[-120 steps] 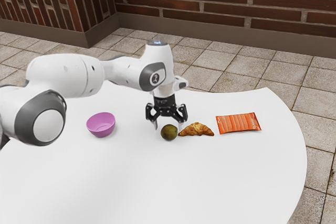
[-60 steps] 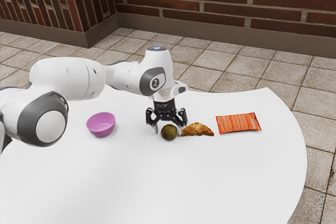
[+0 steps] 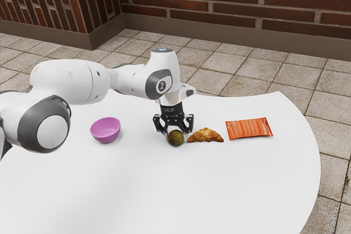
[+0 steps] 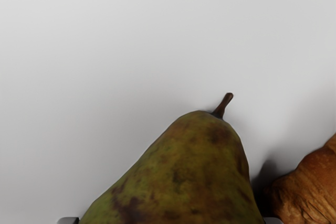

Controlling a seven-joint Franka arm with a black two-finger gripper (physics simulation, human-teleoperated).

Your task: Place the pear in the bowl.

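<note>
From where I stand, the pear (image 4: 181,177) is a mottled fruit, olive green warming to a brownish gold, freckled and blotched with dark russet. The spots run together into bigger, darker patches in places, one of them up at the shoulder near the stem (image 4: 223,105). The body is broad and full, then slopes in to a blunt, rounded neck. The stem is short, dark brown and woody, leaning a little to one side and thickening at its tip. The skin has a soft, dull look, with the darker tones gathering along the flank that faces the croissant (image 3: 205,135). In the exterior view I catch the fruit nearly end-on, so it looks like a round, dark olive ball.

It lies on its side at the white desk (image 3: 181,190), just beside the golden-brown croissant. The black tool (image 3: 176,135) points down over it and is closed around it, a finger pressed to each side.

The bowl (image 3: 105,130), purple and smooth, stands upright well apart, toward the exterior view's left. Past the croissant, toward the exterior view's right, an orange striped packet (image 3: 248,129) lies flat.
</note>
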